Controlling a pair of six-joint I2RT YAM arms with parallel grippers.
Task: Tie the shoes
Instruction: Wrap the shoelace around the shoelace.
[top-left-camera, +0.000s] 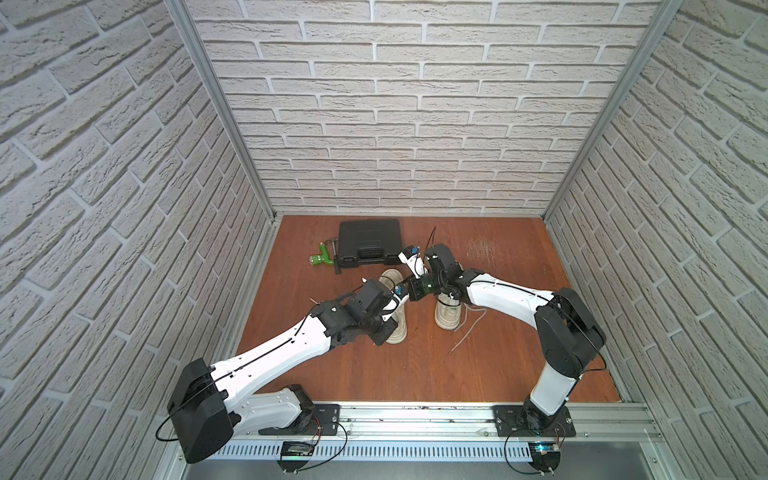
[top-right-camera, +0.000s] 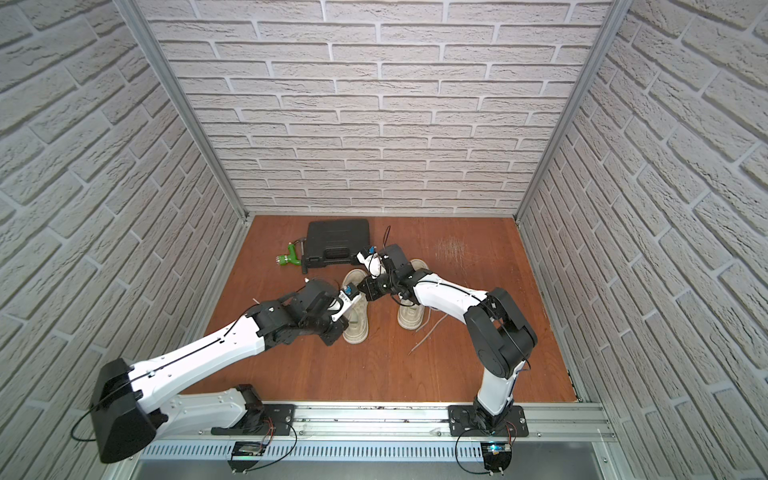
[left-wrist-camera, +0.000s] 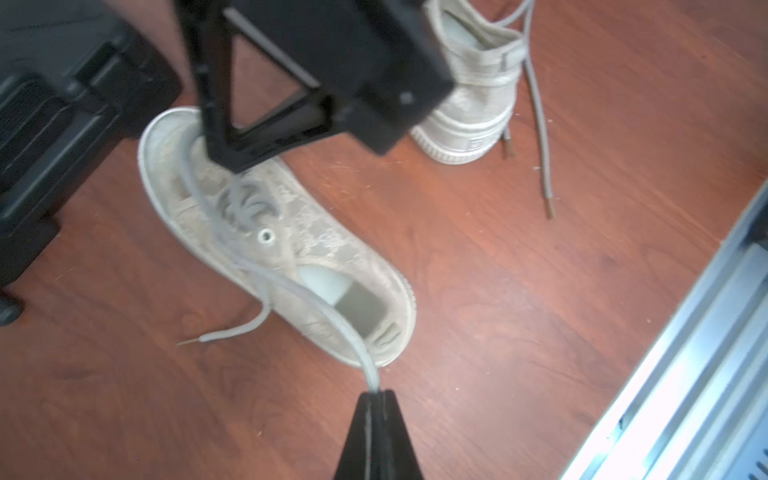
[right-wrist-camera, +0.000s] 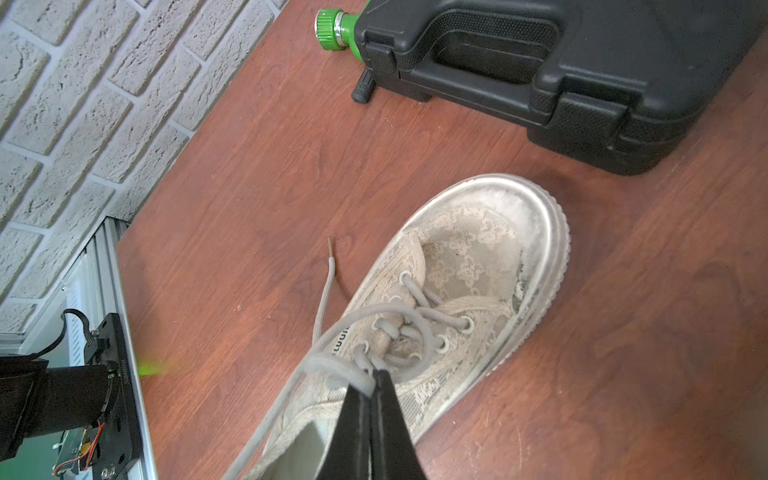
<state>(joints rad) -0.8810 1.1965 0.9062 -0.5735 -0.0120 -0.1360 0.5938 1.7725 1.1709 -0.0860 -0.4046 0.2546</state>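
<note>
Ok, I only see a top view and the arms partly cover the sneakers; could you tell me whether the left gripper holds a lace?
Observer: Yes, the left gripper is shut on a lace of the sneaker nearer the black case.
Operator: And the right gripper?
Observer: Shut on that sneaker's lace too, above its eyelets.
Operator: Is it knotted?
Observer: No bow shows; a free lace end lies on the wooden tabletop beside it.

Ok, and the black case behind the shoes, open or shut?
Shut. The black case lies flat with its two halves together in the right wrist view; both top views show the lid down.
</note>
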